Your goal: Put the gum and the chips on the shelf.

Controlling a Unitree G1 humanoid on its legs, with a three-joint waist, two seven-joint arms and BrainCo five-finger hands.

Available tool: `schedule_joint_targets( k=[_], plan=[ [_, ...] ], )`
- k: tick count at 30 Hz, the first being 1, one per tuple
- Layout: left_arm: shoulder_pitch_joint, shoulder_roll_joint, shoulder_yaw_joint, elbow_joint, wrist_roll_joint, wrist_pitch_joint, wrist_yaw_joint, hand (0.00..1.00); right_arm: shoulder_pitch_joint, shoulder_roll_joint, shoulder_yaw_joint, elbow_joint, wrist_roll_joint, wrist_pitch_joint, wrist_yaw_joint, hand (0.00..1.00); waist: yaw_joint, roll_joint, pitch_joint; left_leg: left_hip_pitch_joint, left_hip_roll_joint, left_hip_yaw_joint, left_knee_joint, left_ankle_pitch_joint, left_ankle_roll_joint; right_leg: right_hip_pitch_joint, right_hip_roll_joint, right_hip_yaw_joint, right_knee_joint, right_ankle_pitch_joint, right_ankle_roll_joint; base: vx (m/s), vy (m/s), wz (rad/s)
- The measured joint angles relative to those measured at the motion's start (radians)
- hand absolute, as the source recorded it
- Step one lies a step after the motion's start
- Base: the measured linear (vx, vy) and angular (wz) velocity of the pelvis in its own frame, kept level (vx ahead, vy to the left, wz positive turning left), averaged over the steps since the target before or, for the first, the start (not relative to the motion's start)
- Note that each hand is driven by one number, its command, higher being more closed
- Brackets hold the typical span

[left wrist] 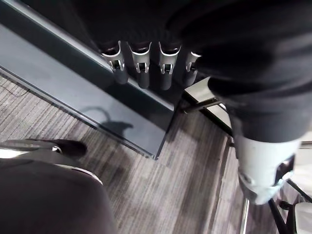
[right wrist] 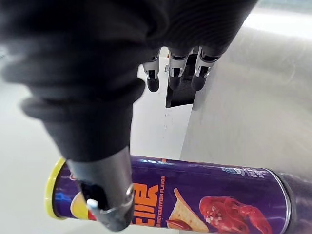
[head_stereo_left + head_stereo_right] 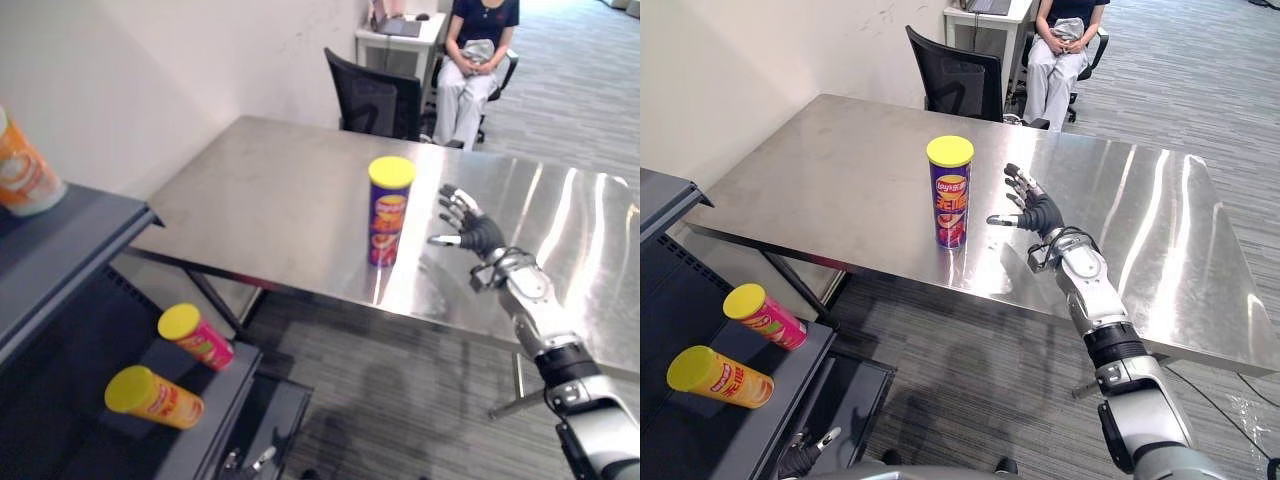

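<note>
Standing upright on brushed-steel table (image 3: 270,200): purple cylindrical chips can with yellow lid (image 3: 389,212), just left of right hand (image 3: 462,222), not touching. Fingers of that hand straight, spread apart, holding nothing; thumb points toward can. Can label: small print, picture of crisp and red crayfish. Fingers of left hand (image 1: 141,63) straight, empty, thumb visible, near edge of dark grey metal shelf (image 1: 73,83). Far left of right hand, pink can (image 3: 197,337) and orange can (image 3: 155,397), both yellow-lidded, stand on lower shelf. Above them, orange-white container (image 3: 22,175) on upper shelf, cut off at frame edge.

Steel bench (image 3: 270,200) is carrying one purple chips can (image 3: 388,212), standing upright near the front edge. Dark shelf (image 3: 60,240) at left: pink can (image 3: 197,337) and orange can (image 3: 155,397) are standing on the lower tier, and an orange-and-white container (image 3: 22,170) is sitting on top.
</note>
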Motion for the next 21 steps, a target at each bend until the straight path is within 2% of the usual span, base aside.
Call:
schedule_joint_targets(
  k=[9,21],
  plan=[
    [0.001,0.004,-0.01,0.009,0.0,0.001,0.003,0.0,-0.029,0.009,0.029,0.05,-0.001,0.004,0.001,0.0,0.007,0.003,0.019,0.0,-0.004,-0.019,-0.001,0.005,0.002,0.013,-0.001,-0.017,-0.003,0.0,0.0,-0.01,0.001,0.05],
    [0.004,0.004,-0.011,0.009,0.0,0.008,0.007,0.0,-0.106,0.009,0.068,0.09,-0.024,0.004,0.008,0.0,0.036,0.005,0.036,0.001,-0.008,-0.042,-0.017,0.017,0.004,0.024,-0.002,-0.044,-0.008,0.0,0.0,0.0,0.0,0.05]
  ],
)
